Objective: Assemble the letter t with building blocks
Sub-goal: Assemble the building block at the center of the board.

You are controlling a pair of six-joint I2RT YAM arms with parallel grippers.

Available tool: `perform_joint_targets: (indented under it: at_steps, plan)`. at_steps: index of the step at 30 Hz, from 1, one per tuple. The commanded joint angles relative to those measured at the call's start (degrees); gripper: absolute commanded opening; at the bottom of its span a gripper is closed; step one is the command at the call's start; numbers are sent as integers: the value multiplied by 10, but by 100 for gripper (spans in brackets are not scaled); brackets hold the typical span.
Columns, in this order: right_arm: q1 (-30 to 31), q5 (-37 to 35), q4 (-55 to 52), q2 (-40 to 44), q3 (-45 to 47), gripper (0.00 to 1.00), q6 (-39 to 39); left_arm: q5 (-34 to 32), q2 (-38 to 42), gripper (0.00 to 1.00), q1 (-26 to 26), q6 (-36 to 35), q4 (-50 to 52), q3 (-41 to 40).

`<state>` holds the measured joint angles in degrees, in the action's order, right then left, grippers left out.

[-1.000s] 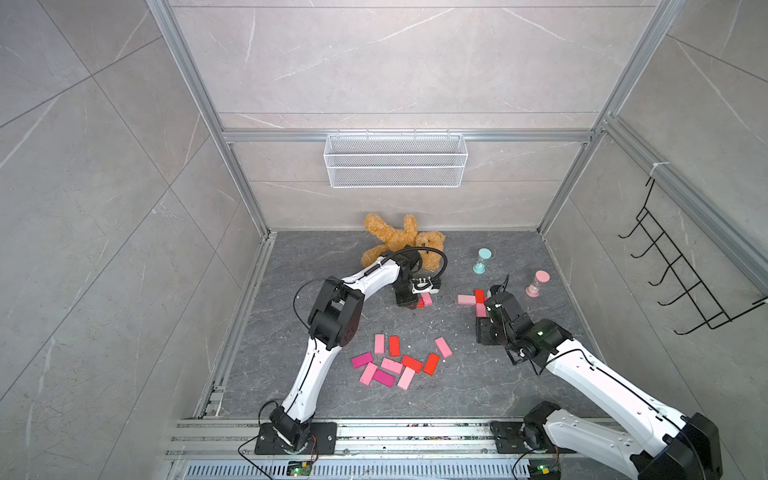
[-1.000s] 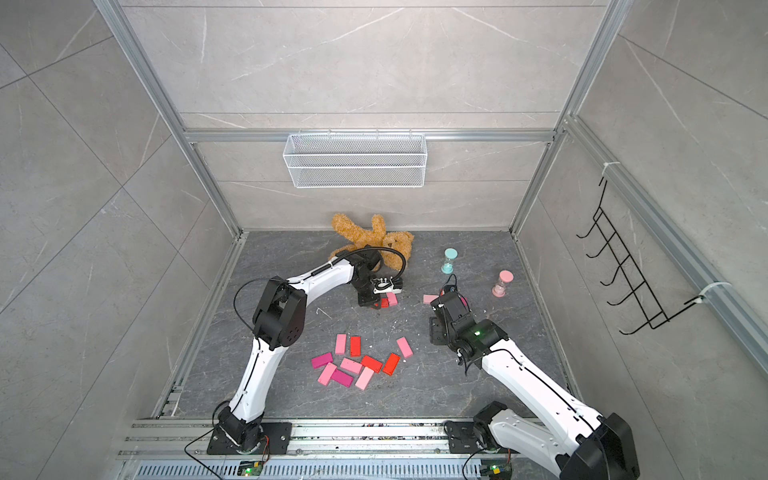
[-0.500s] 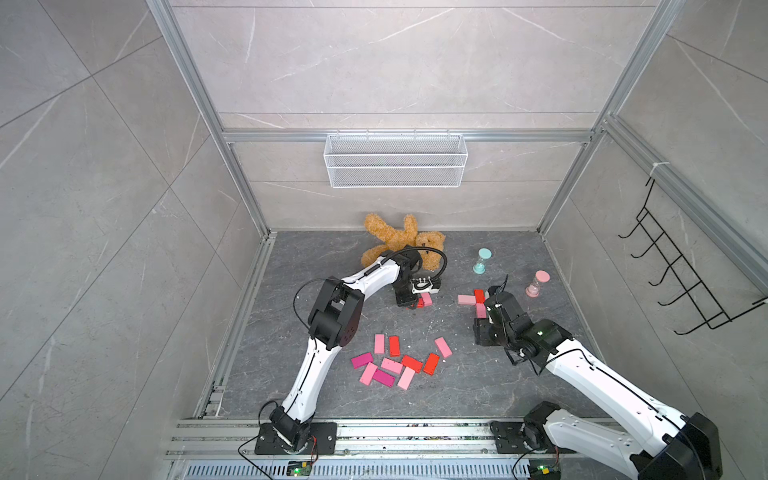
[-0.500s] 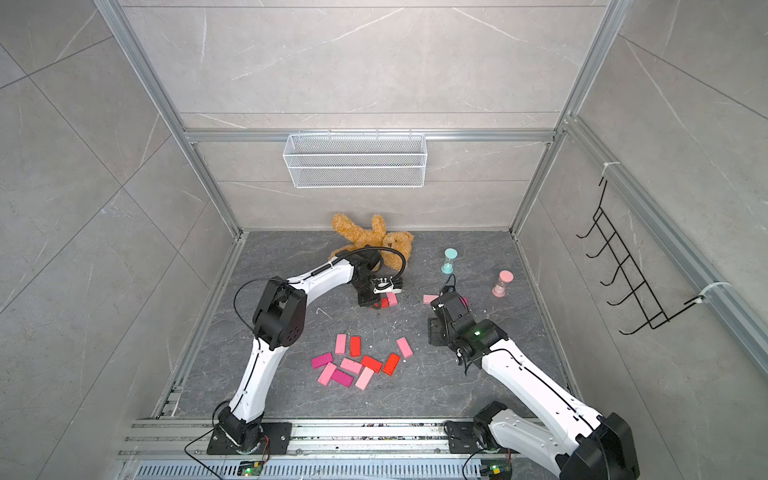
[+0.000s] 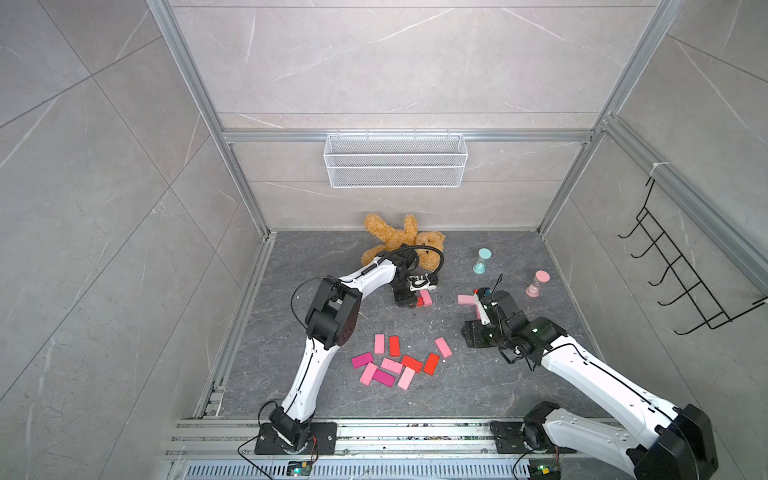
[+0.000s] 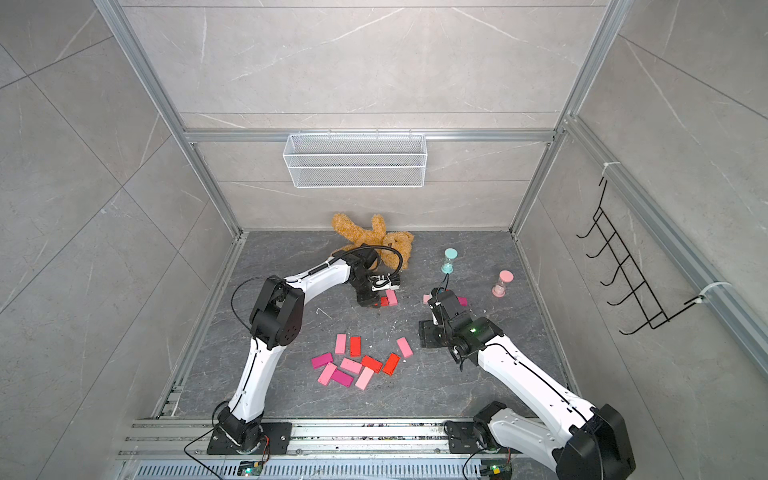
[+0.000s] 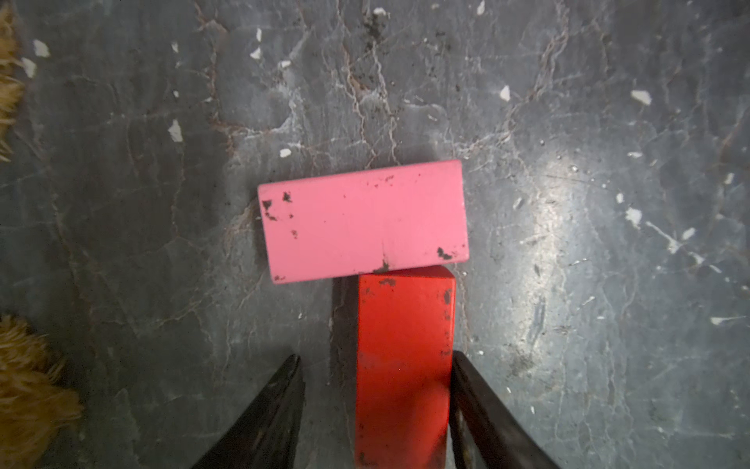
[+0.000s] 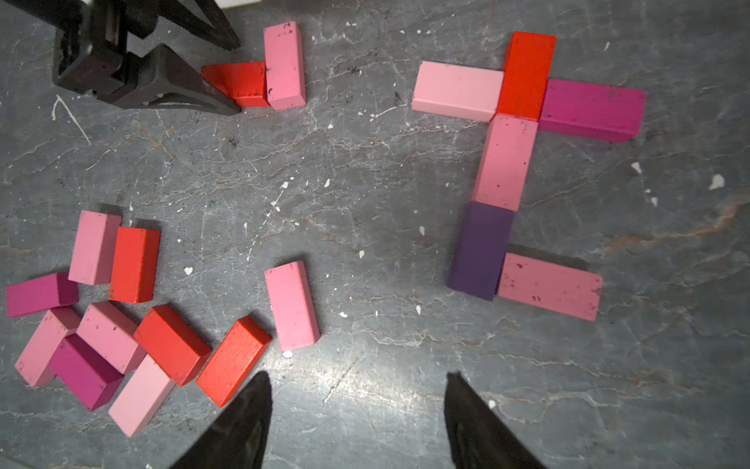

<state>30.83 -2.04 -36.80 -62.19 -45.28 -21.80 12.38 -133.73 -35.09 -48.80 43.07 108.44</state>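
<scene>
Top views both take in the dark stone floor (image 5: 457,395) of the walled cell, where the white left arm (image 5: 311,374) reaches toward the back and the right arm (image 5: 602,382) bends in from the near right corner. A wire basket (image 5: 395,166) hangs on the back wall and a black hook rack (image 5: 673,282) on the side wall. A brown teddy bear (image 5: 395,237) lies at the back, just behind the left arm's wrist. Ten loose blocks (image 5: 390,365) lie flat in a cluster between the two arms, some touching. The right wrist view shows a letter shape (image 8: 505,162) of six touching blocks. Its crossbar is light pink, red and magenta, its stem is pink and then a purple block (image 8: 481,251), and a pink foot is turned sideways at the purple end. The right gripper (image 8: 357,375) stands spread over bare floor near that shape and has hold of nothing. The left gripper (image 7: 375,355) sits low with its jaws parted around a red block (image 7: 404,365). One finger is at the block's long edge and the other stands clear of it, so nothing is clamped. A teal hourglass (image 5: 482,261) and a pink hourglass (image 5: 537,284) stand upright toward the back right. The red block lies flat, and its short end touches the long side of a pink block (image 7: 363,221), off toward one end.
</scene>
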Motion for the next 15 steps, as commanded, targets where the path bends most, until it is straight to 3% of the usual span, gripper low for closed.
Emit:
perform_joint_targets:
  at_steps: [1, 8, 15]
  plan:
    - [-1, 43, 8, -18, 2, 68, 19, 13, 44, 58, 4, 5, 9, -19]
    - [5, 85, 22, -59, -2, 68, 24, 61, 141, 59, 4, 37, -28, -68]
    - [28, 91, 37, -102, -3, 66, 24, 37, 270, 59, 5, 129, -145, -156]
